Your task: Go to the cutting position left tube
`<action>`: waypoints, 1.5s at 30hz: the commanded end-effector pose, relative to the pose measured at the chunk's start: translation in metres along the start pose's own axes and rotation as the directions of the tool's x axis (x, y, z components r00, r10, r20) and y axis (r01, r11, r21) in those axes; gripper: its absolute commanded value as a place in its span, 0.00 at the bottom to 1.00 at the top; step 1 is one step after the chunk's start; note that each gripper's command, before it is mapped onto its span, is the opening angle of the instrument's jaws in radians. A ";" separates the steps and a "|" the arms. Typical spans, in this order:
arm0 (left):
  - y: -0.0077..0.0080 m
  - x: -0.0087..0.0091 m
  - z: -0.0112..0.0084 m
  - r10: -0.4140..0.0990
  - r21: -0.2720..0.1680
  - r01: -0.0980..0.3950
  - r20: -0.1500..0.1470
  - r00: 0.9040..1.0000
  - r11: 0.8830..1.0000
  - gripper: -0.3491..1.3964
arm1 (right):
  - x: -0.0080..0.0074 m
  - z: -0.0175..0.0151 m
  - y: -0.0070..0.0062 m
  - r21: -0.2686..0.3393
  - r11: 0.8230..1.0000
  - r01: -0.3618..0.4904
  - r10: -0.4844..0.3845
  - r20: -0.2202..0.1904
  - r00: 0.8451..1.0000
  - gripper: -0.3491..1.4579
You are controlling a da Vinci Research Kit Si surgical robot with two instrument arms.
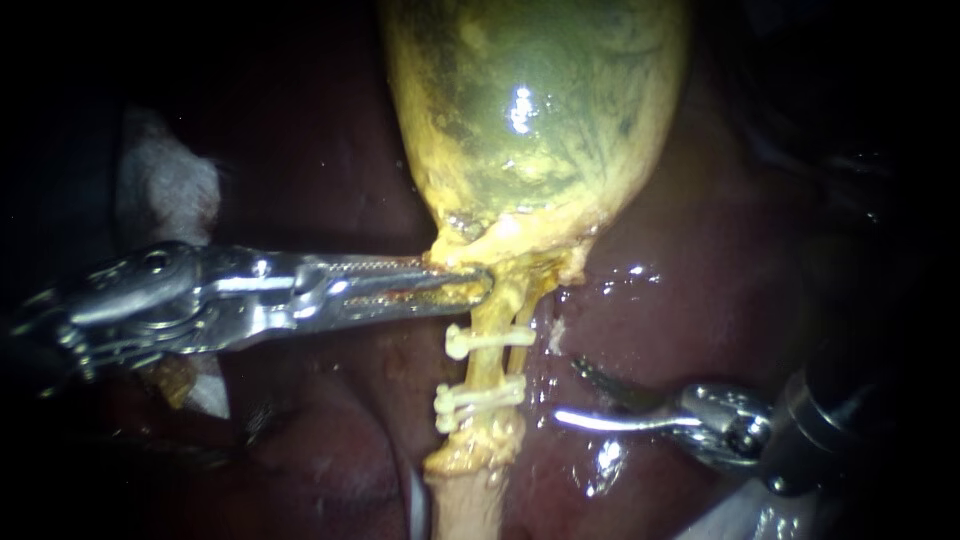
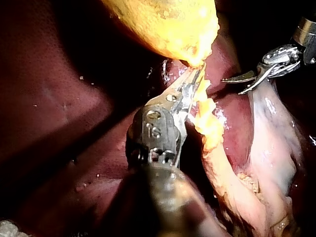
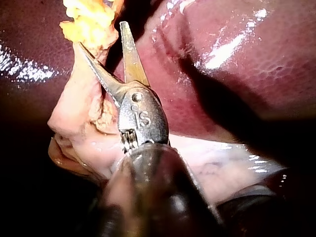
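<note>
The yellow-green gallbladder (image 1: 530, 120) hangs over the dark red liver (image 1: 700, 300). Below its neck runs the yellow left tube (image 1: 487, 368), crossed by a white clip (image 1: 490, 340) and by a white clip pair (image 1: 480, 398) lower down. A thinner strand (image 1: 527, 305) runs just right of it. My left instrument (image 1: 470, 285) comes in level from the left, jaws shut on the gallbladder neck (image 2: 197, 59). My right instrument (image 1: 568, 390) has two blades standing open, to the right of the clips and apart from the tube. In the right wrist view its open blades (image 3: 101, 37) point at yellow tissue (image 3: 89, 19).
White gauze (image 1: 165, 185) lies behind the left instrument's shaft. Wet liver surface (image 1: 640, 275) glistens between the tube and the right instrument. Pale fatty tissue (image 3: 98, 143) lies beside and under the right instrument; a pale band (image 2: 271, 143) runs along the tube's stalk.
</note>
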 end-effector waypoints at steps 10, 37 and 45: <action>-0.0002 -0.0001 0.0000 0.001 0.003 -0.001 -0.001 1.000 1.000 0.00 | -0.0003 0.0036 0.0000 0.018 1.000 0.015 -0.015 0.010 1.000 0.58; 0.0001 -0.0003 0.0003 0.002 0.009 -0.002 -0.002 1.000 1.000 0.00 | -0.0007 0.0061 0.0031 0.005 1.000 0.025 -0.025 0.004 1.000 0.60; 0.0001 -0.0003 0.0003 0.002 0.009 -0.002 -0.002 1.000 1.000 0.00 | 0.0002 0.0075 0.0034 0.009 1.000 0.023 -0.023 0.001 1.000 0.65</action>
